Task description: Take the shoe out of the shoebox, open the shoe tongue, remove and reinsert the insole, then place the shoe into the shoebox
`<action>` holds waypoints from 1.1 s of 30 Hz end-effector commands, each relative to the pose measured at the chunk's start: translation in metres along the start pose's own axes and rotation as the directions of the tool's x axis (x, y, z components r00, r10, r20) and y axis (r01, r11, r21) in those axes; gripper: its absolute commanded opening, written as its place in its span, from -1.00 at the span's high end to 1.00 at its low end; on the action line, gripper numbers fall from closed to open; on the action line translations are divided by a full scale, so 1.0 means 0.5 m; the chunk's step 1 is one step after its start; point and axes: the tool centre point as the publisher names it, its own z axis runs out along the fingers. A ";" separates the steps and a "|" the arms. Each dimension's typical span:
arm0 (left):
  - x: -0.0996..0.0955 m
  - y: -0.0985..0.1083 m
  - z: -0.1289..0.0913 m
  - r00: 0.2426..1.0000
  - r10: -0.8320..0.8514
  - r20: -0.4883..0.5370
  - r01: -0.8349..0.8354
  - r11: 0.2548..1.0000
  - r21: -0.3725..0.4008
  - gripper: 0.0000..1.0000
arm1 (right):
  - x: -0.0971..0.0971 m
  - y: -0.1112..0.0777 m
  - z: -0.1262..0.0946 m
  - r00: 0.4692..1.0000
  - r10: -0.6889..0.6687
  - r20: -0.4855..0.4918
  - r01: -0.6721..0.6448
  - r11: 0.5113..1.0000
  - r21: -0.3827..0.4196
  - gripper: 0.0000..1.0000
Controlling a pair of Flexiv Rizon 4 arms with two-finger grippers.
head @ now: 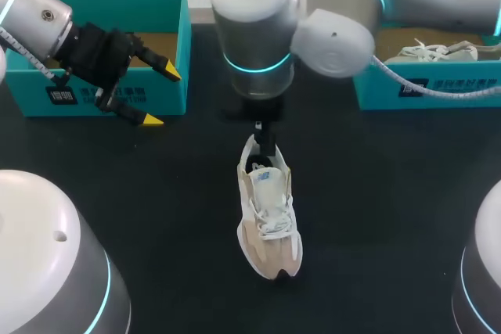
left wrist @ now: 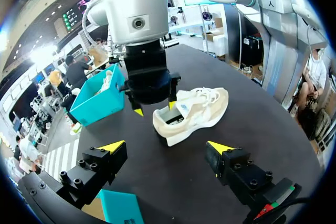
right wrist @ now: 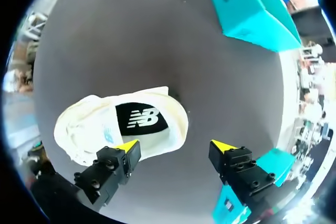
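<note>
A beige and white shoe (head: 270,224) lies on the black table's middle, heel toward the back. Its black insole (right wrist: 143,119) shows inside the heel opening. My right gripper (head: 262,142) hangs straight down over the heel, open. In the right wrist view one finger (right wrist: 128,148) sits at the heel's rim and the other (right wrist: 223,148) stands beside the shoe over bare table. The left gripper (head: 160,97) is open and holds nothing, just in front of the open teal shoebox (head: 184,44) at the back left. From the left wrist view the shoe (left wrist: 194,111) lies ahead of it, under the right gripper (left wrist: 155,107).
A second teal box (head: 423,87) with another white shoe (head: 438,51) stands at the back right. The bases of both arms fill the near corners. Black table (head: 376,217) surrounds the shoe.
</note>
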 end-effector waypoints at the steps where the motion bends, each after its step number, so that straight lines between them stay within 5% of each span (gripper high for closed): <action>1: -0.001 0.000 0.001 1.000 0.000 -0.003 0.000 1.000 -0.002 -1.00 | -0.012 0.032 0.020 0.921 -0.365 -0.133 0.378 0.921 0.097 -0.59; 14: -0.001 0.000 0.001 1.000 0.000 -0.003 0.000 1.000 -0.002 -1.00 | -0.013 0.047 0.054 0.942 -0.304 -0.141 0.318 0.943 0.095 -0.07; 21: -0.001 0.000 0.001 1.000 0.000 -0.003 0.000 1.000 -0.002 -1.00 | -0.010 0.053 0.057 0.962 -0.237 -0.134 0.250 0.964 0.090 -0.26; 33: -0.001 0.000 0.001 1.000 0.000 -0.003 0.000 1.000 -0.002 -1.00 | -0.013 0.050 0.096 0.984 -0.146 -0.100 0.153 0.986 0.065 -0.23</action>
